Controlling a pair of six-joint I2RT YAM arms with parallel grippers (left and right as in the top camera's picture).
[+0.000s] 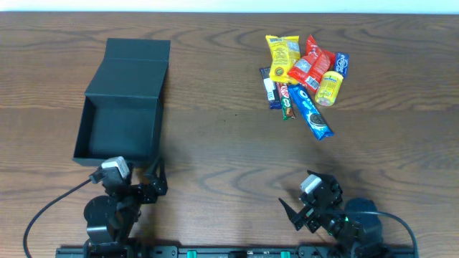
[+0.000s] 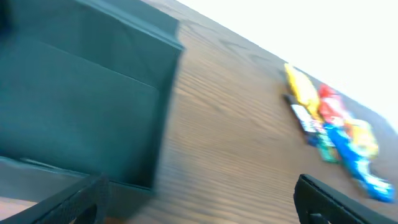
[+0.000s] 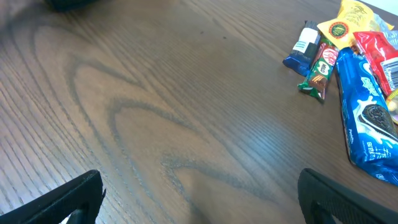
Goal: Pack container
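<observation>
two grippers, both spread wide and holding nothing, sit at the near edge of the table (image 1: 215, 150). the container (image 1: 118, 129) lies open and empty just ahead of the left gripper (image 1: 155, 179), lid folded back beyond it. the snack pile (image 1: 305, 72) lies well ahead of the right gripper (image 1: 294, 199). best to send the right gripper to the blue cookie packet (image 3: 367, 121), nearest it, straddle its narrow width, pinch firmly, and lift clear of its neighbours before carrying it across.
</observation>
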